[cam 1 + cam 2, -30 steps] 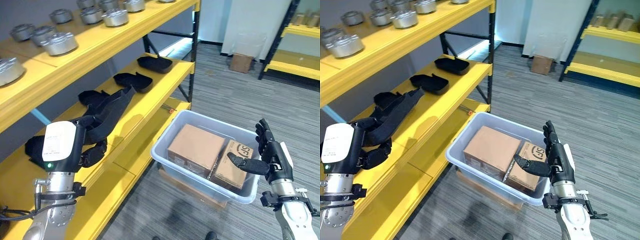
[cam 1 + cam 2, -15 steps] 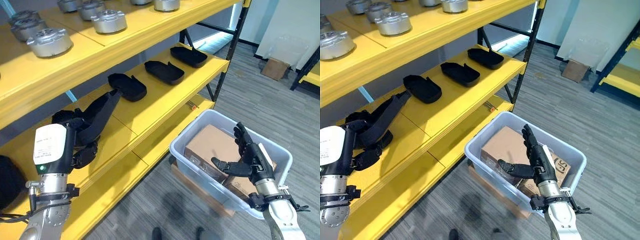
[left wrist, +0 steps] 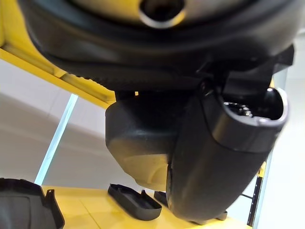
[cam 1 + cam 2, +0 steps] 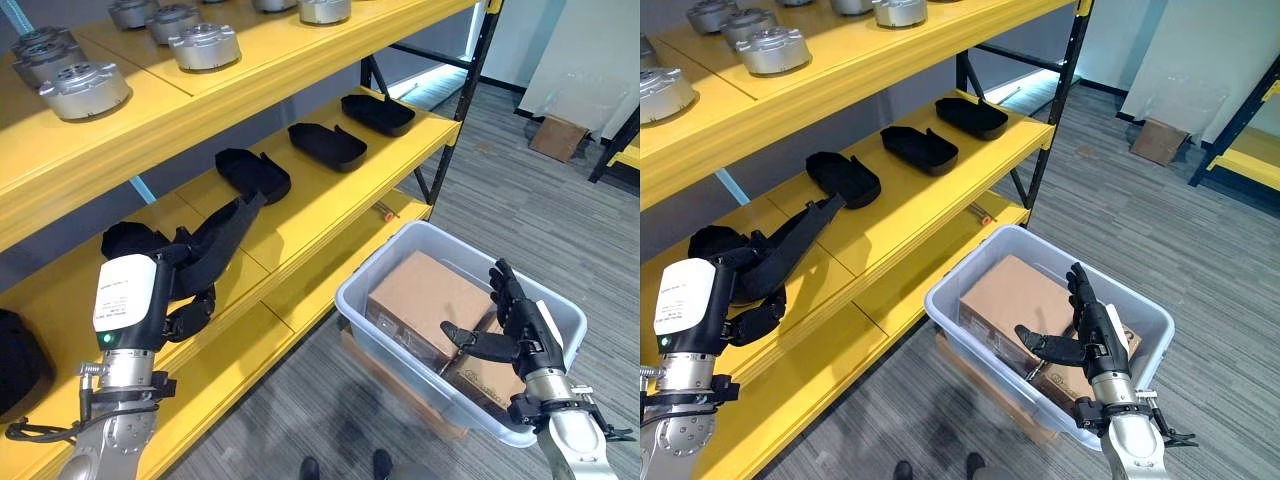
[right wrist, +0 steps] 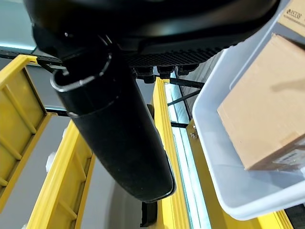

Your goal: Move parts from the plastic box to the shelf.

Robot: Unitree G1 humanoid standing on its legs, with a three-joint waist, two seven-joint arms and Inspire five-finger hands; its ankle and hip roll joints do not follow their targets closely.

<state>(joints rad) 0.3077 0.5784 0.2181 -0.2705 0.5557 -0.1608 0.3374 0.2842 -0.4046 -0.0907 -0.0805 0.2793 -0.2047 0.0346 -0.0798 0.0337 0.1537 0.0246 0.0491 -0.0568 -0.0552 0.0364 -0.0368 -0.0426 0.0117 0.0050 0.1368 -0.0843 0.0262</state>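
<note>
Left eye view: the left robot hand [image 4: 178, 283] is raised at the middle yellow shelf [image 4: 330, 190], fingers curled round a long black part [image 4: 222, 230] that slants over the shelf board. The right robot hand [image 4: 520, 332] hangs over the plastic box [image 4: 400, 330], fingers straight, thumb out, grasping nothing. Right eye view: cardboard boxes [image 4: 1012, 297] lie in the plastic box beneath the right robot hand. Left wrist view: similar black parts [image 3: 133, 202] lie on the shelf.

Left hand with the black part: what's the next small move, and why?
Probably lower the left hand and set the black part on the bare stretch of the middle shelf beneath it. The part is held over that shelf, next to the similar black pieces lined up there. The right hand hovers open over the plastic box.
</note>
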